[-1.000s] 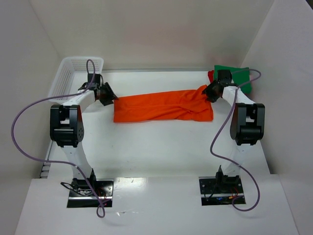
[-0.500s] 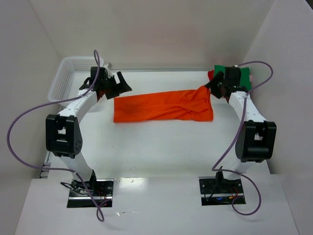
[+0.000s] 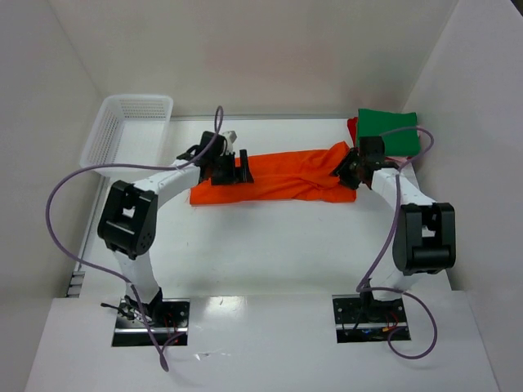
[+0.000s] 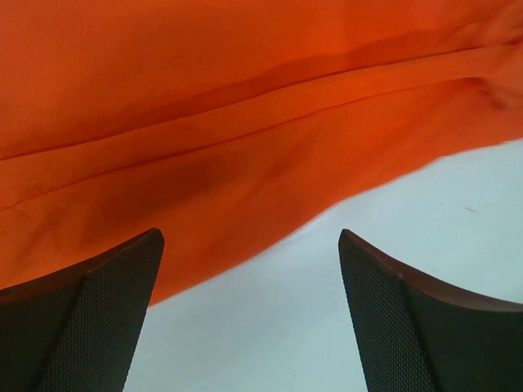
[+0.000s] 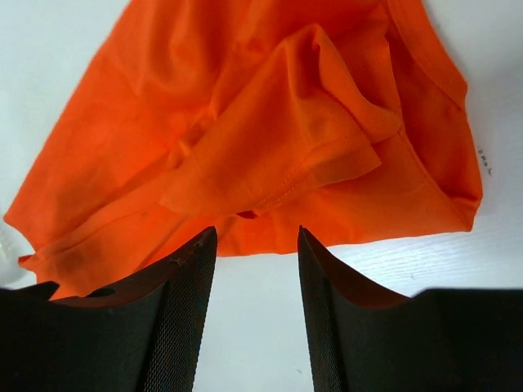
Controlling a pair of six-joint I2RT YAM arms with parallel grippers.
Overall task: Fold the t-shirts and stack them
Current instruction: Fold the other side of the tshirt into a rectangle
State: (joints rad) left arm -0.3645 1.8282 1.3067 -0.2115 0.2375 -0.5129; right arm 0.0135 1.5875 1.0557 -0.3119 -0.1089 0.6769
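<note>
L gripper (image 3: pixel 243 168): wide open, empty, over orange tee (image 3: pixel 286 175)'s 9 o'clock end.
R gripper (image 3: pixel 344 172): half open, empty, tee's 3 o'clock end.
Green tee (image 3: pixel 388 131): folded, table's 1 o'clock.

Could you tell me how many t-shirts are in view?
3: orange shirt spread mid-table; green shirt folded far right; red shirt peeking from its left edge. Others may hide beneath.

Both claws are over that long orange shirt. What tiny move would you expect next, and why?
Probably the left gripper dips and pinches the edge of the orange shirt. Its jaws stand wide open with nothing between them, and that edge lies flat on the table just ahead of its fingertips. The shirt is only a long strip, so it likely needs another fold.
</note>
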